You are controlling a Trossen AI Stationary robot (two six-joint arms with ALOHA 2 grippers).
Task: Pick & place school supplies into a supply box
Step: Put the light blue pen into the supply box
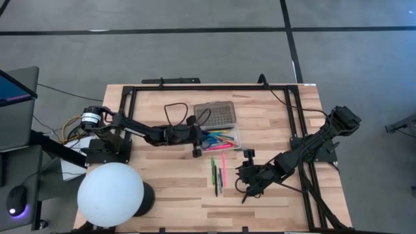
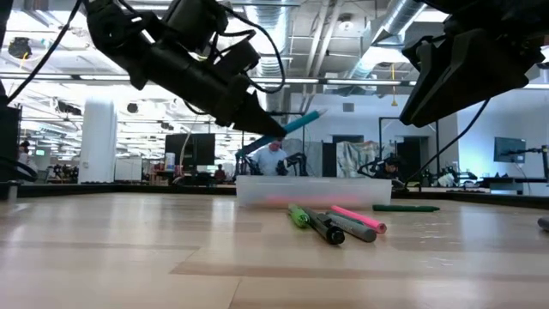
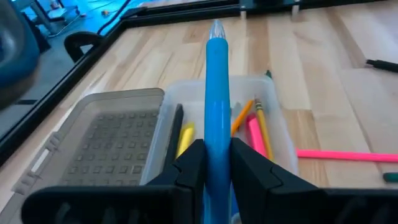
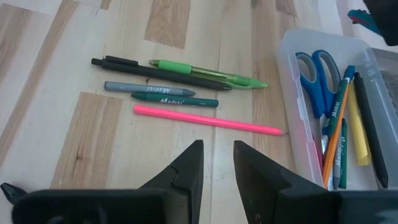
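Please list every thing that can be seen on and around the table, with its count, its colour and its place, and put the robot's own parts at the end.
Translucent plastic supply box: one, clear tray with its grey grid-textured lid lying open beside it, at the table's middle.
Blue-handled scissors: one pair, inside the tray.
Pens and pencils in the tray: several, yellow, orange, pink, green, black.
Loose pens on the wooden table: at least six beside the box, namely pink pencil, two dark green pens, grey pen, black pen, light green pen.
Large white sphere: one, at the table's near left corner.
Left gripper: shut on a blue pen, above the tray.
Right gripper: open, empty, near the loose pens.
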